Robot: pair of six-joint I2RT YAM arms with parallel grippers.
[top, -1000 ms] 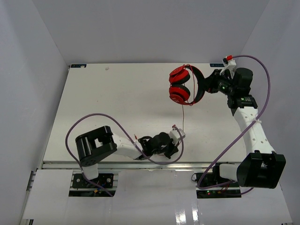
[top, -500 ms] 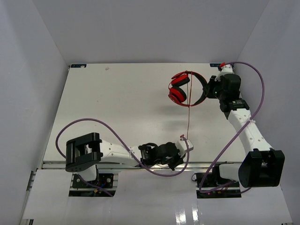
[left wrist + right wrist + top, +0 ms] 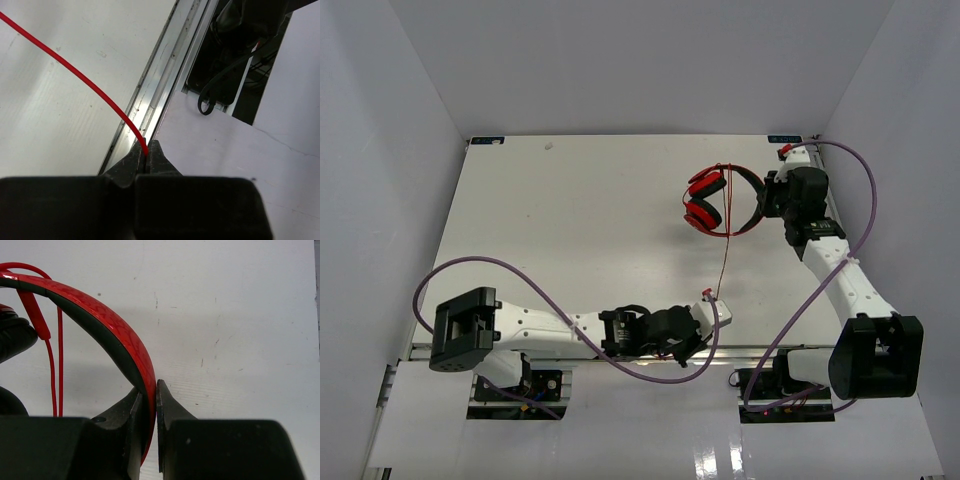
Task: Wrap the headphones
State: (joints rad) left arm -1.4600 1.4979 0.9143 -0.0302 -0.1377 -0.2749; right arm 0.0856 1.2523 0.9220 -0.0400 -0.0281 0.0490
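— Which step is the robot working on?

— The winding itself, by the look of it. Nearest the bases, the left fingers (image 3: 131,164) are pinching the free end of the thin red cable (image 3: 75,71), closed right down on it, and the cable is running in a slack curve above the surface (image 3: 570,230).

— And farther out?

— The right fingers (image 3: 169,405) are clamping the headband of the headphones (image 3: 718,200), all but closed, near the far right corner. Next, the left arm is likely needing to carry the cable round the band without slack.
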